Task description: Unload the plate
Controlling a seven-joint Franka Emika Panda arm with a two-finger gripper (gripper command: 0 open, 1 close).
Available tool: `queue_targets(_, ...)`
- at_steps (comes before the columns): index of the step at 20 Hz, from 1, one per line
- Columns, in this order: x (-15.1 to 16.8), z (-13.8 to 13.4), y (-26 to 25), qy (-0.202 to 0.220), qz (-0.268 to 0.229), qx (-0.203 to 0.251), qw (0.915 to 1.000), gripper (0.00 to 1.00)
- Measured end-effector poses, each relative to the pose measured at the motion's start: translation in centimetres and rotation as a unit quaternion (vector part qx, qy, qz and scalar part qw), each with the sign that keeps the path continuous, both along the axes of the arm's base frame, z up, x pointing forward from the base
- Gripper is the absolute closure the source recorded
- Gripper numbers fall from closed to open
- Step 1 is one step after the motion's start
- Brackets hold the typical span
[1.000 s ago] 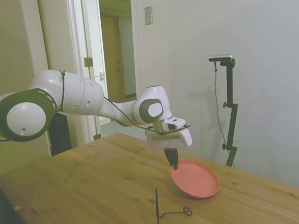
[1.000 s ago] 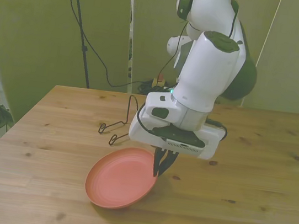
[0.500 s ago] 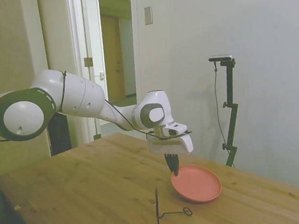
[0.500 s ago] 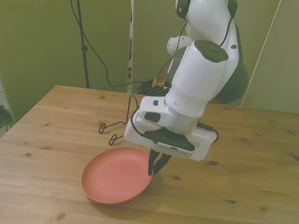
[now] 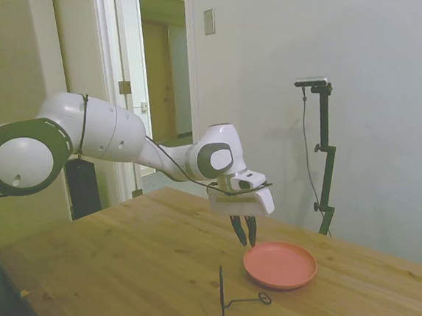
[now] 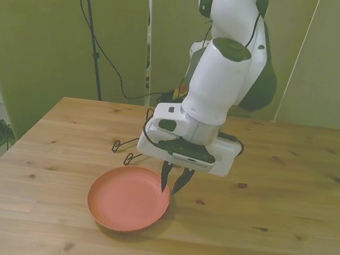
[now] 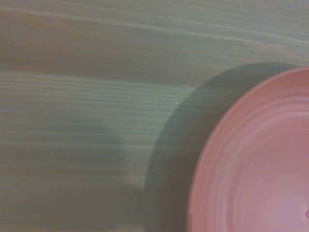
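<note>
Resting flat on the wooden table [image 6: 289,182], the salmon-pink plate [image 6: 127,199] lay just below my pincer [image 6: 172,187], its near rim directly under my fingertips. A second before, that plate had hung tilted from my closed fingers, one edge lifted off the wood; half a second before, it had sunk nearly level. Now my two dark fingers stood parted a little, with a clear gap between them and nothing held, just above the rim. I judged that the plate had been let go and set down, so the unloading looked all but finished, with only my withdrawal left. The thin black wire stand [image 6: 135,141] stood bare, near the plate on its side toward the camera in the side view. My white arm [image 5: 109,138] reached out low and nearly level over the table, wrist bent so that the pincer pointed straight down. From my wrist, a blurred curve of plate [image 7: 256,164] and its shadow showed on the wood grain.
</note>
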State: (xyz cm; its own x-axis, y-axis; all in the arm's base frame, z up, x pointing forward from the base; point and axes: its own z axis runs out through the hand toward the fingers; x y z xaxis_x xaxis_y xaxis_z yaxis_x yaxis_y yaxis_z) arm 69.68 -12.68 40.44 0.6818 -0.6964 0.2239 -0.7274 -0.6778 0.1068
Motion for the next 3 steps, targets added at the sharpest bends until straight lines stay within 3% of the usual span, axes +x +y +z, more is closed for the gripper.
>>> queue_targets(3,-1.6,4.1,1.8,-0.01,0.013,0.035,0.9992,0.0)
